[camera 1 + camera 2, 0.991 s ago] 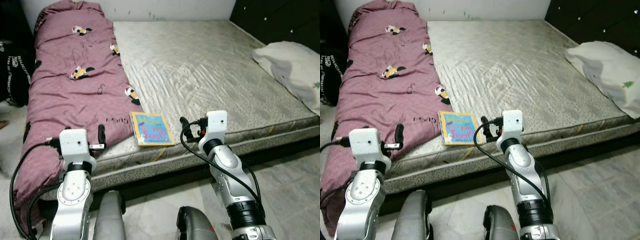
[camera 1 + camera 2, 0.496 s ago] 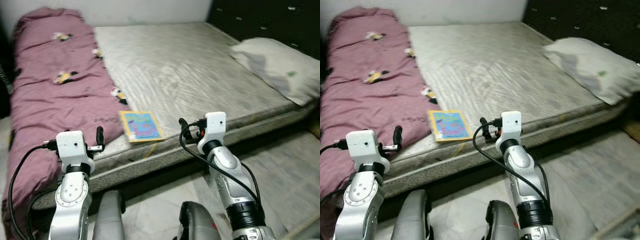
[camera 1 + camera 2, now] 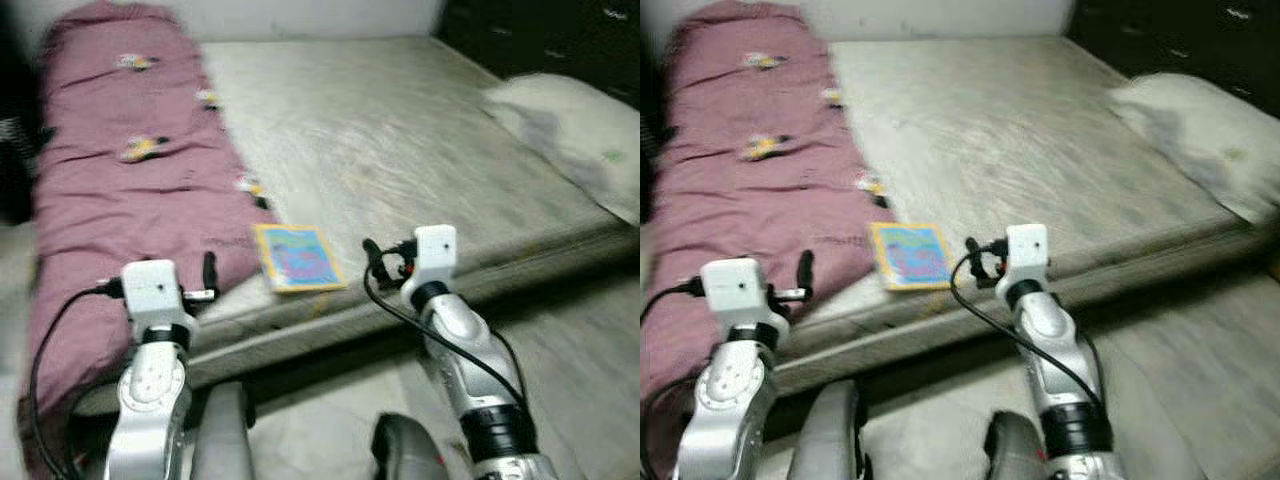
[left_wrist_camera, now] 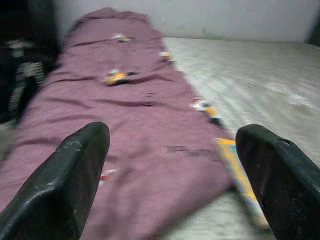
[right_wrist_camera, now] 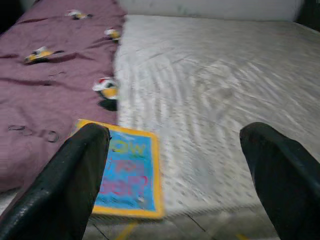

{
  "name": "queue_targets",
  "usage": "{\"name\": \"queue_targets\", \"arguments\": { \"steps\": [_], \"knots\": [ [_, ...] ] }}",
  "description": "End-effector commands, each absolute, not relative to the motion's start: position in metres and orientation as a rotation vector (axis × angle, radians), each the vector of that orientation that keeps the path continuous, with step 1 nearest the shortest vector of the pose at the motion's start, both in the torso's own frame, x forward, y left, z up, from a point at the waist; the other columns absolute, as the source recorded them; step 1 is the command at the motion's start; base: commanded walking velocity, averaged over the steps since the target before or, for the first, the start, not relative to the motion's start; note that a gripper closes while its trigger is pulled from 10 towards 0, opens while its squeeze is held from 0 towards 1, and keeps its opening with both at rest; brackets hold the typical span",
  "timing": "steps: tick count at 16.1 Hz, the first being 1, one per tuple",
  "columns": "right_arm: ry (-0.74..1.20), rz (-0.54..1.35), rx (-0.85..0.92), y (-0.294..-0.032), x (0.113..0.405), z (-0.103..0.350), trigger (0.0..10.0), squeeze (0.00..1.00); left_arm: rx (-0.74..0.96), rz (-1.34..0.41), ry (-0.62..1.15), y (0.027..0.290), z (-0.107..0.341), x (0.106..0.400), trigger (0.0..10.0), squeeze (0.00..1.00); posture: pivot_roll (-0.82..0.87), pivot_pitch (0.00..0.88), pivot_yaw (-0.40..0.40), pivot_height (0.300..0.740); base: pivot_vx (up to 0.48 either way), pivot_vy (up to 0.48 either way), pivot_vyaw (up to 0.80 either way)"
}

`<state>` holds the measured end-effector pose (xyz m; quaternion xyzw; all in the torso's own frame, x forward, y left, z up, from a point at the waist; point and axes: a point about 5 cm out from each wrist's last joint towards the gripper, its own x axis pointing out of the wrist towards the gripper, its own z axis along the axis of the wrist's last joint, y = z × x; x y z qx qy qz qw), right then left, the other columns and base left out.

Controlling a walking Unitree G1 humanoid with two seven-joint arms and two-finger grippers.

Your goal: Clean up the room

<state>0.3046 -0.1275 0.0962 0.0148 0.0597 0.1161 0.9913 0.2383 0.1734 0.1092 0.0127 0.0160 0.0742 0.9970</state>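
My right tool (image 5: 172,175) hangs wide open and empty just short of the bed's (image 3: 400,150) near edge; my left tool (image 4: 172,175) gapes empty too; the yellow-bordered book (image 3: 297,257) lies flat there, beside the maroon blanket (image 3: 130,190); a pillow (image 3: 565,125) sits far right.

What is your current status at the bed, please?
Left gripper and right gripper both open, empty, short of the bed. Book flat at mattress edge, beside maroon blanket. Nothing blocking.
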Motion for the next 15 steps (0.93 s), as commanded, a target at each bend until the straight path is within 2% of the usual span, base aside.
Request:
{"name": "queue_targets", "arguments": {
  "steps": [1,13,15],
  "knots": [
    [0.097,0.239,0.031,-0.1265,0.3065,0.1015,10.0,0.00,0.027,0.147,0.021,0.1746,0.1126,0.2386,10.0,0.00,0.02,0.000,-0.070,0.603,0.255,0.000,0.76],
    [0.119,0.216,0.036,-0.1294,0.3070,0.0989,10.0,0.00,0.028,0.139,0.046,0.1737,0.1084,0.2399,10.0,0.00,0.02,0.000,-0.075,0.603,0.288,0.000,0.03],
    [0.123,0.215,0.035,-0.1297,0.3070,0.0984,10.0,0.00,0.025,0.139,0.049,0.1735,0.1075,0.2403,10.0,0.00,0.02,0.000,-0.075,0.603,0.000,0.000,-0.80]
  ]
}}
